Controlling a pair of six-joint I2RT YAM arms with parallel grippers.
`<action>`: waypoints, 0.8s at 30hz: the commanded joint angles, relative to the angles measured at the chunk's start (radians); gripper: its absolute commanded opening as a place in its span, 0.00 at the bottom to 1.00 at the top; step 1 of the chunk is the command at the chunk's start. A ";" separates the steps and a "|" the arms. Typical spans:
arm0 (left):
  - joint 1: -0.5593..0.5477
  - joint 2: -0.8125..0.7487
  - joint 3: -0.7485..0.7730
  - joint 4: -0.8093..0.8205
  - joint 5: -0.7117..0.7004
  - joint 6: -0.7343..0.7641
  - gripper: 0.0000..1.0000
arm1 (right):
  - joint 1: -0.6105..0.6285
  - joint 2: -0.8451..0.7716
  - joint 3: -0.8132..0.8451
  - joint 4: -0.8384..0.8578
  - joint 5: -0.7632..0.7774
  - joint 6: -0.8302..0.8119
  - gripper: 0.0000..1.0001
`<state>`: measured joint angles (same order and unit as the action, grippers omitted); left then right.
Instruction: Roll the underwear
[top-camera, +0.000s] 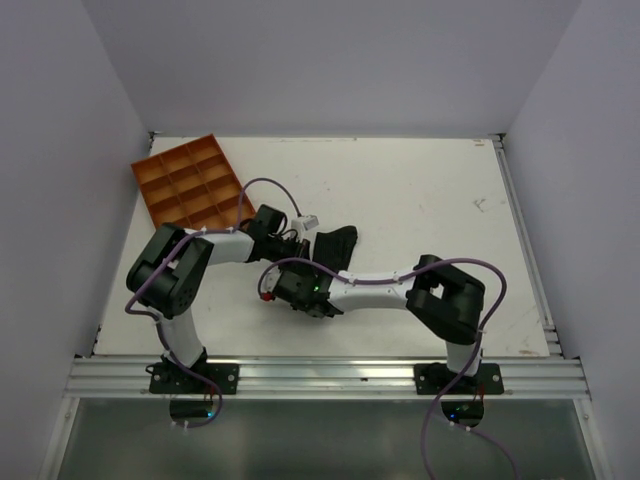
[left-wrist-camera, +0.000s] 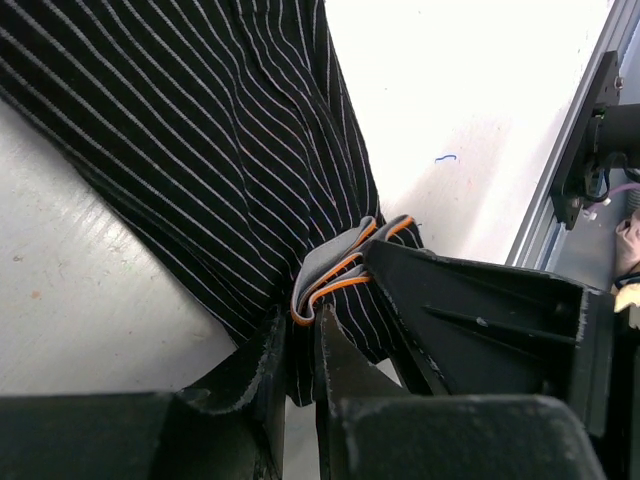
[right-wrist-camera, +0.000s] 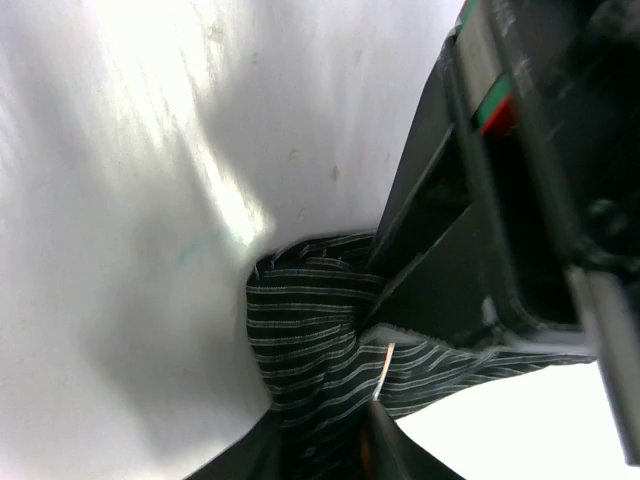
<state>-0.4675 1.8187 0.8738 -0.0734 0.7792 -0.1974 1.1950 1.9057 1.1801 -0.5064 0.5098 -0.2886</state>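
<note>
The underwear (top-camera: 338, 245) is black fabric with thin pale stripes and a grey and orange waistband, bunched on the white table between the two arms. In the left wrist view the underwear (left-wrist-camera: 230, 140) spreads away from my left gripper (left-wrist-camera: 303, 345), which is shut on the fabric just below the folded waistband. My left gripper (top-camera: 305, 243) sits at the underwear's left end in the top view. My right gripper (top-camera: 320, 268) comes in from the right side. In the right wrist view my right gripper (right-wrist-camera: 325, 450) is shut on a bunch of the underwear (right-wrist-camera: 305, 340). The two grippers nearly touch.
An orange compartment tray (top-camera: 190, 182) lies at the table's far left. The white table (top-camera: 430, 200) has a metal rail along its right edge (top-camera: 525, 240) and near edge. In the left wrist view the right gripper's black body (left-wrist-camera: 480, 320) stands close on the right.
</note>
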 joint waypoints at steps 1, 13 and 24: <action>-0.002 0.027 0.007 -0.114 -0.156 0.070 0.16 | -0.032 -0.011 -0.039 -0.089 -0.149 0.058 0.29; 0.035 -0.031 0.018 -0.100 -0.170 0.004 0.33 | -0.090 -0.050 -0.071 -0.072 -0.358 0.132 0.11; 0.128 -0.197 -0.059 0.057 -0.297 -0.137 0.44 | -0.091 -0.059 -0.105 -0.064 -0.376 0.157 0.11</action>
<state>-0.3683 1.6905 0.8211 -0.0860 0.5888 -0.2943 1.0985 1.8366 1.1412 -0.4847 0.2649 -0.1898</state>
